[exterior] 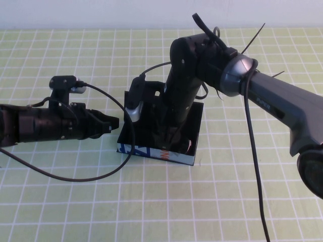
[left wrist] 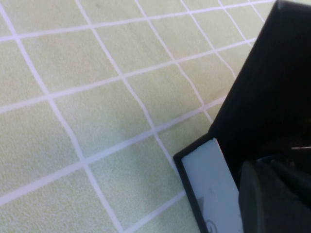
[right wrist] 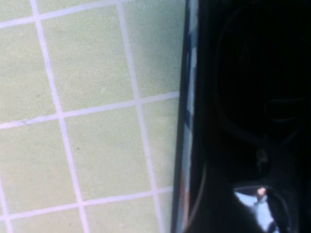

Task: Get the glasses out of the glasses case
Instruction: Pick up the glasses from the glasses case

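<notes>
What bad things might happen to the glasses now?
The right gripper reaches down into the open glasses case, so it might scrape the glasses or drag the light case along. The left gripper is beside the case's left edge; a nudge could shift it.

No text can be read with certainty. The glasses case (exterior: 182,159) carries dark blue and orange print along its pale front side, but the marks do not resolve into letters (they look like bold strokes only). The right arm (exterior: 282,103) bears a small pale marking on its grey housing, too faint to read. The left wrist view shows a faint round mark on the case's pale side, also unreadable.
</notes>
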Controlling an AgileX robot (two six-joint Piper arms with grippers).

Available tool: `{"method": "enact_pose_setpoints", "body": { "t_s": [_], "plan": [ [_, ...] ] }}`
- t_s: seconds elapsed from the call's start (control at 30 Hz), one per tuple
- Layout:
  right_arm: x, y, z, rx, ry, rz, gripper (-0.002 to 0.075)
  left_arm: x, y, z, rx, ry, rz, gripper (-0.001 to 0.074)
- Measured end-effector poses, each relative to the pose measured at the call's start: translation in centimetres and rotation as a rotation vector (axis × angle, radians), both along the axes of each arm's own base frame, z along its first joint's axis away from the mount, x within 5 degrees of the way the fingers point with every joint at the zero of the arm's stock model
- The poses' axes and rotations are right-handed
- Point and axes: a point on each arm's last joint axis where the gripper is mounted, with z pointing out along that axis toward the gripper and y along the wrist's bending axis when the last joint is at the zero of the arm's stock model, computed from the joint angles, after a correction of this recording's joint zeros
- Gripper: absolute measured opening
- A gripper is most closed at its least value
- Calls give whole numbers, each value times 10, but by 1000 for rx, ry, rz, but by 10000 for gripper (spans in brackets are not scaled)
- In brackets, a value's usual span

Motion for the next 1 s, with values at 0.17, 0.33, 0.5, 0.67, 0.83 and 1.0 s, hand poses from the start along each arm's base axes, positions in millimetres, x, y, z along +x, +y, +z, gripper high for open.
{"method": "enact_pose_setpoints", "body": {
  "t_s": [0.17,0.33,0.5,0.67,0.83,1.0],
  "plan": [
    [2,0,0,3,-23,1,360,0,0,0,0,0,0,-4],
    [2,1,0,8,-23,2,364,0,0,0,3,-4,-3,-4],
    [1,2,0,23,-9,-1,364,0,0,0,3,-4,-4,-4],
    [1,3,-2,23,-5,-1,330,0,0,0,3,-4,-4,-4],
    [2,3,-4,19,-2,-1,272,0,0,0,3,-4,-4,-4],
    [2,3,-5,18,-2,-1,189,0,0,0,4,-4,-5,-4]
  ]
}}
